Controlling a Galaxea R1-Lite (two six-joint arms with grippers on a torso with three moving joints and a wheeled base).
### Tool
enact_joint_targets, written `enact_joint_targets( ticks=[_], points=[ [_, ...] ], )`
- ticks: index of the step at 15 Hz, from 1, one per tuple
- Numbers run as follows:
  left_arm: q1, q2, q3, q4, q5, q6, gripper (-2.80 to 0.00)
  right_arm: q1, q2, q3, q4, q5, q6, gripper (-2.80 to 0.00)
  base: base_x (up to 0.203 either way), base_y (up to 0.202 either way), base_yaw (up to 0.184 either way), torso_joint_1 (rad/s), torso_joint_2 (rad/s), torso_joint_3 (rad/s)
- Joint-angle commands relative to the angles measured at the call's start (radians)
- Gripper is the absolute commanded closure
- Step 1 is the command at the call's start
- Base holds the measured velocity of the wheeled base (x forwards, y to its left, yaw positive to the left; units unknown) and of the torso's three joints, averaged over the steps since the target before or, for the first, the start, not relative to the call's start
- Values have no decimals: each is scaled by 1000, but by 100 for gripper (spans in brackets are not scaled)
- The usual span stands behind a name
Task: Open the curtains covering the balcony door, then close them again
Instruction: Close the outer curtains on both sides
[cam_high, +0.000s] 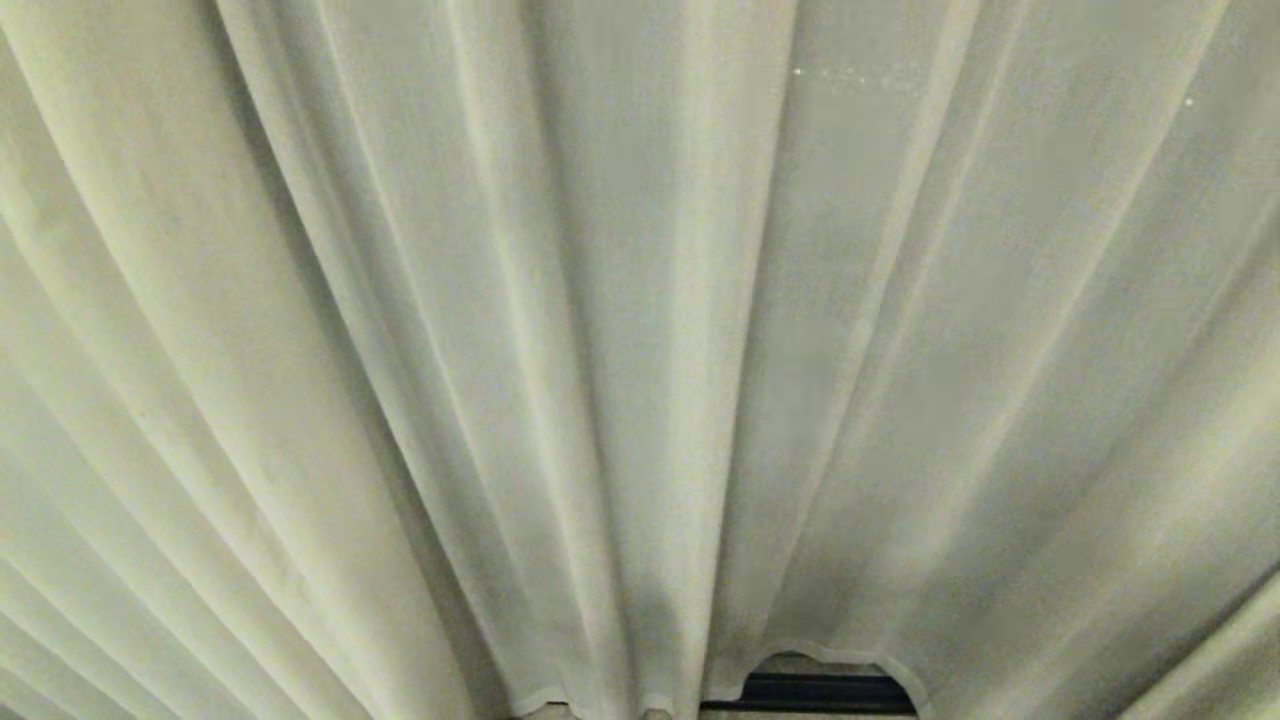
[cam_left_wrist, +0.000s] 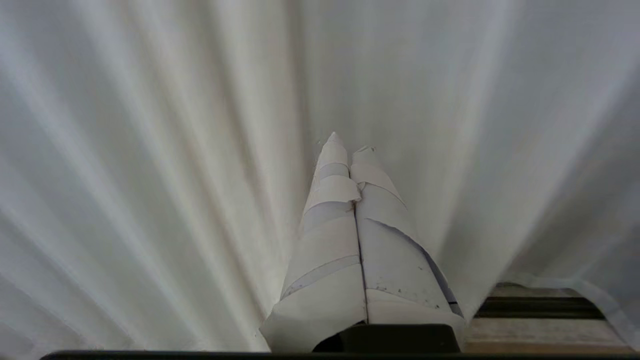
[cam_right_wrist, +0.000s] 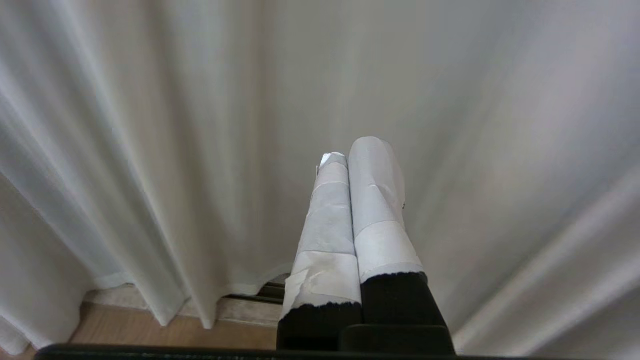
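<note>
Left pincer (cam_left_wrist: 350, 147): clenched, the two tape-wrapped fingers (cam_left_wrist: 325, 240) pressed flat together along their whole length, nothing between them. Tips point toward the curtains (cam_left_wrist: 150, 175) and lie close to the cloth; contact with the fabric cannot be told from the left wrist view.

Right pincer (cam_right_wrist: 355, 150): likewise clenched and empty, its fingers (cam_right_wrist: 377, 210) wrapped in white tape over black bases, side by side with no gap. It also faces the pleated cloth from near; touching or not cannot be told.

Neither arm shows in the head view.

Curtains: drawn shut. Cream-white pleats fill the head view from edge to edge, fanning outward toward the top of the picture. The pleats run on just right of centre, with no meeting edges to be seen. Hems hang just above the floor (cam_right_wrist: 165, 335), which is wood-toned in the right wrist view.

Balcony door: almost wholly covered. Only a dark strip of its bottom frame (cam_high: 815, 690) shows low in the head view, under a small arch in the hem. The same dark band appears under the hem in the left wrist view (cam_left_wrist: 537, 307), with a pale sill (cam_left_wrist: 530, 332) in front of it, and as a short dark line in the right wrist view (cam_right_wrist: 267, 295).
</note>
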Motion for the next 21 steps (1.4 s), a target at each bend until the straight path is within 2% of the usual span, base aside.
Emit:
enact_joint_targets(
  ticks=[1,17,21],
  points=[
    [-2,-3,0,1,1,0,0,-1,2,0,-2,1,-1,0,0,-208,0,-22,-2,3],
    [-2,-3,0,1,1,0,0,-1,2,0,-2,1,-1,0,0,-193,1,5,1,2],
    [-2,-1,0,1,1,0,0,-1,2,0,-2,1,-1,0,0,-54,0,-1,2,2]
  ],
)
